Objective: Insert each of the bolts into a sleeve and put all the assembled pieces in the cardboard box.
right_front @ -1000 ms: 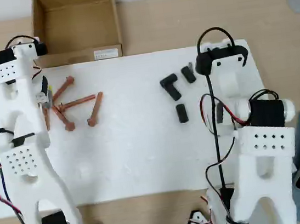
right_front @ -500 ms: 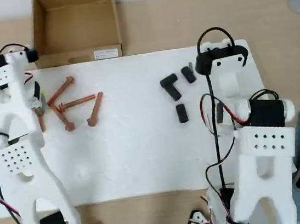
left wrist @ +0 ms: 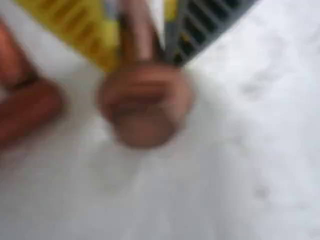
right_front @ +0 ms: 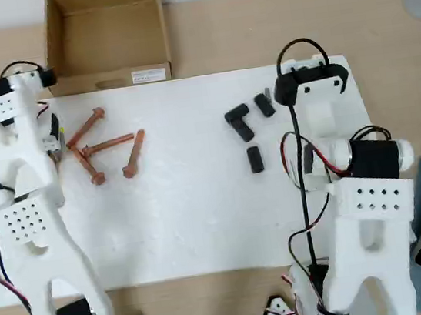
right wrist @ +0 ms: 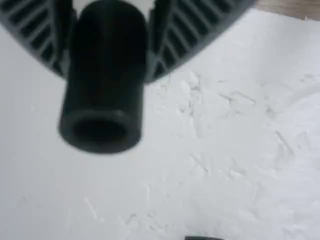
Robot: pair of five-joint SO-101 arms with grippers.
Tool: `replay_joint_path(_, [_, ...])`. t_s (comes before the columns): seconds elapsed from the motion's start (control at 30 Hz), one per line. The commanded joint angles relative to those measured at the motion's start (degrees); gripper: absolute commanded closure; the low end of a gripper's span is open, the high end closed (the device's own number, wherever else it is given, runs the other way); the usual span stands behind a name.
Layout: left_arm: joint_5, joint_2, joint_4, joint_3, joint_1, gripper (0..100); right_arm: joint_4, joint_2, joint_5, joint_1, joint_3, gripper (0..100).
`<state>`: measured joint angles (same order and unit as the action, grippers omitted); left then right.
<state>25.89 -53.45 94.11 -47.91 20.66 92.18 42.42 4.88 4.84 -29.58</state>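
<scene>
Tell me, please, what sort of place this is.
Probably a robotics lab bench: the left arm and right arm mounted at a wooden table, with bolts and sleeves laid on a white foam sheet.

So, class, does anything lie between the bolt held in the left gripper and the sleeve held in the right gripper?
Only low things: loose bolts lie on the foam sheet beside the left gripper, loose sleeves nearer the right gripper. All lie flat; nothing upright separates the held bolt and held sleeve.
</scene>
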Motion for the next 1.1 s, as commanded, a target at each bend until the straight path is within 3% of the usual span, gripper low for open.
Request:
replay_joint_path(0.0, [0.4, -2.5, -2.5, -1.0, 0.8, 99, -0.8, 1.6, 0.0, 0.6, 0.1, 98.7])
replay_joint_path(0.33, [-0.9, 3.3, 6.2, -10.2, -0.6, 99, 3.2, 1.7, -0.1, 0.4, 6.4, 98.7])
replay_joint_path(0.67, [-7.6, 23.5, 6.4, -10.6, -7.4, 100, 7.2, 1.7, 0.1, 0.4, 10.1, 98.7])
replay_joint_path(0.83, [-8.3, 36.8, 6.4, -1.9, -12.3, 100, 9.4, 4.3, -0.1, 0.4, 12.3, 98.7])
replay_joint_path(1.07, [-8.5, 59.2, 6.3, 23.2, -19.2, 100, 8.7, 14.0, 0.1, 0.6, 11.9, 98.7])
